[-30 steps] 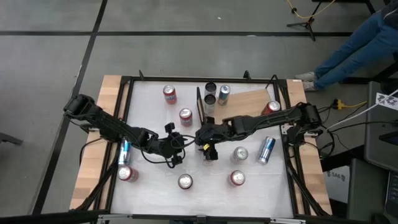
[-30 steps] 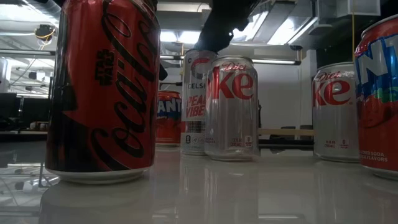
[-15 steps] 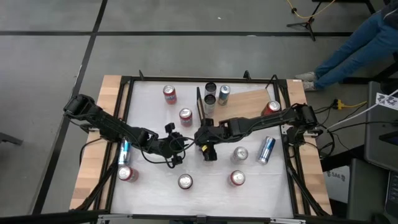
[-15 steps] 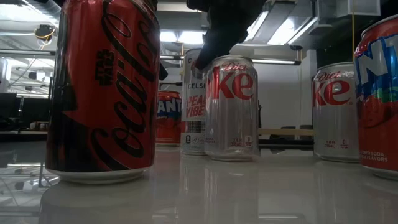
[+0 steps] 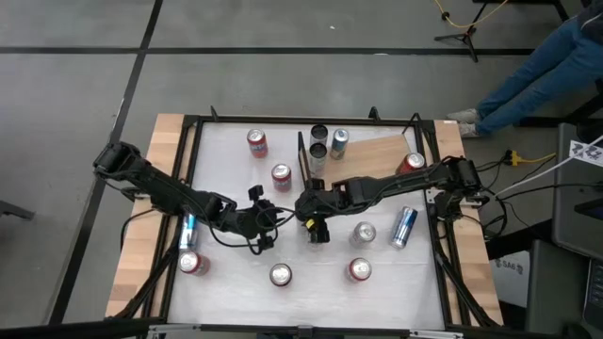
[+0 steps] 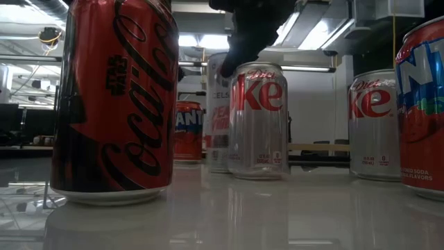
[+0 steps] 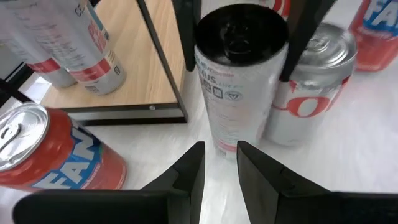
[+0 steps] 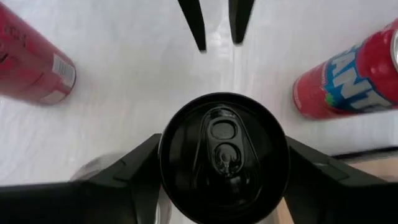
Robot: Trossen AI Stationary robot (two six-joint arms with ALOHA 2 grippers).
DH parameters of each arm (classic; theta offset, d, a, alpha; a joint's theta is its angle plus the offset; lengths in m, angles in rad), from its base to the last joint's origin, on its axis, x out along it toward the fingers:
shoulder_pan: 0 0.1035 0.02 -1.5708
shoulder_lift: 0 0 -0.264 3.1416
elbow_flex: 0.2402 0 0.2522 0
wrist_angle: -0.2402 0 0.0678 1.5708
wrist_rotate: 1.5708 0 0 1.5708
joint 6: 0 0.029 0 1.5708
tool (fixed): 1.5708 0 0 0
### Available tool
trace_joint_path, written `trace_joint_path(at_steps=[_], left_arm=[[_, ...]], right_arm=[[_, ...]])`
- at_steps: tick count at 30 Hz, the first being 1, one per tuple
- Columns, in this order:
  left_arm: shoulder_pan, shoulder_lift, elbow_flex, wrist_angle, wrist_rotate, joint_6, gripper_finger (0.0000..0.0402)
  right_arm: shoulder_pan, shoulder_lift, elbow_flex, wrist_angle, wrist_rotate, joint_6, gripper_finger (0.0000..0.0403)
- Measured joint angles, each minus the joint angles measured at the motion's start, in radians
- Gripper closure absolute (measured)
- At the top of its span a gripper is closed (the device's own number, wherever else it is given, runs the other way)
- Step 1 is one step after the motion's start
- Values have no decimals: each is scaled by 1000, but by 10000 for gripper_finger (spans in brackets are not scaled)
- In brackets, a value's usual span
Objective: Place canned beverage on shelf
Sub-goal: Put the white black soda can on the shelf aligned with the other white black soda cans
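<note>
A slim white can with a black top (image 7: 239,81) stands on the white table just in front of the shelf, a light-brown board (image 5: 377,155) with a black upright frame (image 5: 301,155). My right gripper (image 5: 314,226) is closing on this can from above. Close by on the can's left, my left gripper (image 7: 217,171) points at the can's foot, narrowly open and empty. Three slim cans (image 5: 328,143) stand on the shelf's far end, and a red one (image 5: 412,163) stands at its right end. My right gripper has the slim can between its two fingers (image 8: 134,165), one on each side of the wall just below the black top (image 7: 204,59). The fingers slant down from above and from the table's right. The can stands upright with its base (image 7: 224,152) on the table.
A silver cola can (image 5: 364,233) stands right beside the slim can, and a red soda can (image 5: 281,176) stands to its far left. A blue can (image 5: 403,226) lies to the right. Three more cans (image 5: 281,274) stand near the front edge. A person's legs (image 5: 537,66) show beyond the table's far right.
My right gripper has tipped down over the slim can, and its fingers now reach lower beside the can's top in the low view. The can itself looks nudged a little there. My left gripper has kept still.
</note>
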Motion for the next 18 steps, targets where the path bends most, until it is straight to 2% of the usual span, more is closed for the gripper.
trace_joint_path(at_steps=[8, 18], left_arm=[[-19, -41, 0, -38, -6, -1, 317], [-21, -45, 0, -41, -7, -1, 317]], right_arm=[[0, -12, 187, -204, -6, -30, 160], [0, -16, 525, -499, -7, -78, 157]])
